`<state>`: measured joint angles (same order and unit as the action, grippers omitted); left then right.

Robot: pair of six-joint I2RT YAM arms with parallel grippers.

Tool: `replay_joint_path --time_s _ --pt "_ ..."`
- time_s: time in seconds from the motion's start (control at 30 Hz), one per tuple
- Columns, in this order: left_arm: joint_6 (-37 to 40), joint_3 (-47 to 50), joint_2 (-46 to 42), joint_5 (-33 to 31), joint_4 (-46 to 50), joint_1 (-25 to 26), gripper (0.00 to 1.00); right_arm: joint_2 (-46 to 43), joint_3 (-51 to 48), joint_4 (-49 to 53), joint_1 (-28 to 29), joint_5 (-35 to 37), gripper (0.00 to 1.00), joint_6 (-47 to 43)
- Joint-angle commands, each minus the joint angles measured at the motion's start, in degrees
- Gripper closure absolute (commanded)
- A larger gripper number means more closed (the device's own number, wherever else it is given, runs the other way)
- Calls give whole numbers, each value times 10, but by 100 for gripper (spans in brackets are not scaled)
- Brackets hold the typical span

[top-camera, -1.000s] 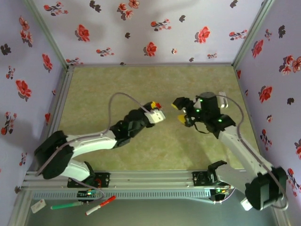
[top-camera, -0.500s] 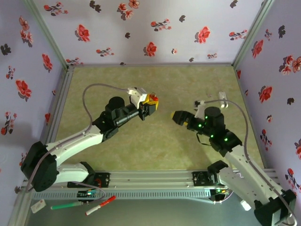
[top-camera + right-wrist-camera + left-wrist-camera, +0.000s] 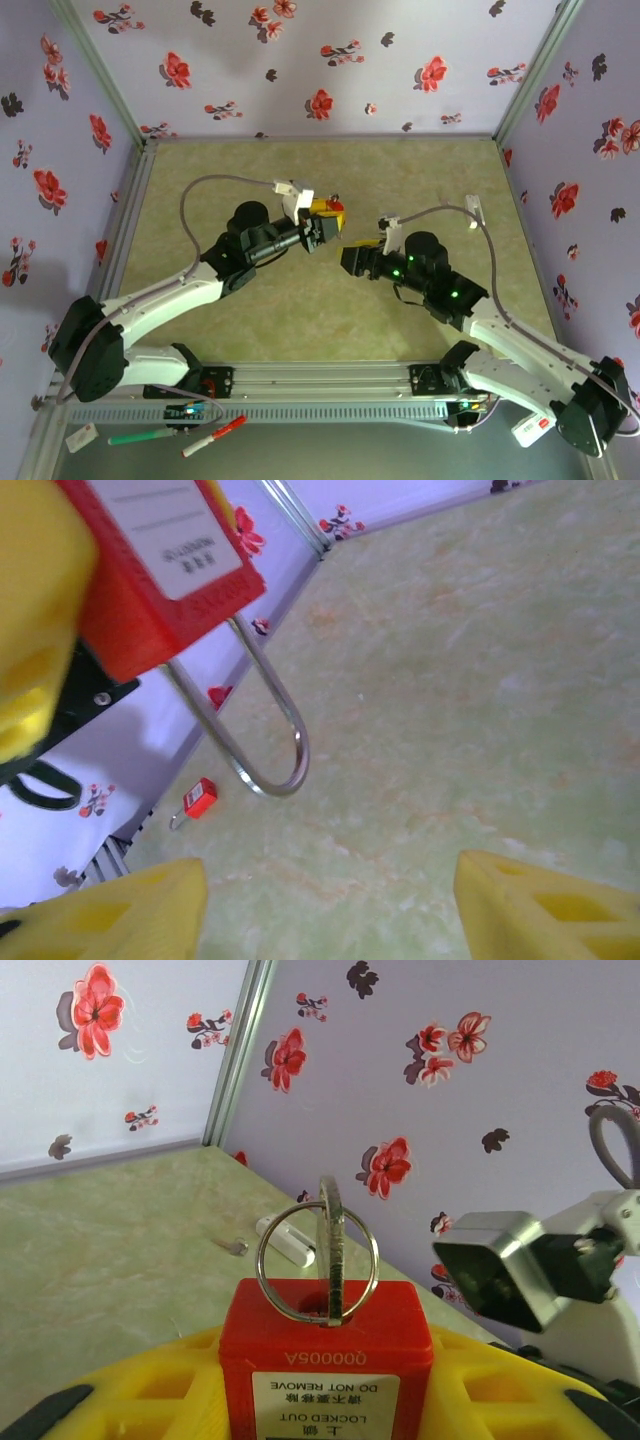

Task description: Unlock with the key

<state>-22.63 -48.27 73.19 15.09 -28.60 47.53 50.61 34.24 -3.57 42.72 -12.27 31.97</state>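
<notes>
Padlock point(image 3: 325, 1345) with a red plastic body and steel shackle point(image 3: 272, 712) is clamped between the yellow pads of the left tool point(image 3: 325, 222), held up clear of the mottled green desk point(image 3: 300, 170) around the middle. On the left wrist cam a silver key point(image 3: 331, 1250) on a thin wire ring point(image 3: 263, 1260) sits in the keyhole, seen edge-on. Can't tell if the shackle is locked or popped. The right tool point(image 3: 350, 256) faces it from just beside, not touching. Its yellow fingers point(image 3: 110, 915) are spread apart with nothing between them, and the lock body is up in the top-left of its wrist cam.
</notes>
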Motion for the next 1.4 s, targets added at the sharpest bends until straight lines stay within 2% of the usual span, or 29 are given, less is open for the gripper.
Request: replay_joint_path --time_s 0.0,0.27,0.4,0.67,0.83,1.27,1.3,1.37 --pt "-9 -24 7 3 -12 5 100 14 26 -30 8 31 39 -35" --pt "-5 -37 19 -2 12 8 100 55 49 -50 17 47 53 -50" --pt "-5 -43 20 -3 23 9 100 73 63 -46 21 54 64 -57" --pt "-22 -57 20 -9 38 7 100 98 57 -37 40 65 93 -56" --pt "-36 -81 20 -9 58 2 100 93 32 -38 62 74 100 -58" --pt "-41 -93 0 -3 56 -3 100 92 6 -12 87 94 100 -63" --pt "-38 -89 -2 -4 51 -3 100 89 6 -10 87 98 97 -58" --pt "-26 -81 -7 -3 47 -3 100 81 12 3 86 117 71 -43"
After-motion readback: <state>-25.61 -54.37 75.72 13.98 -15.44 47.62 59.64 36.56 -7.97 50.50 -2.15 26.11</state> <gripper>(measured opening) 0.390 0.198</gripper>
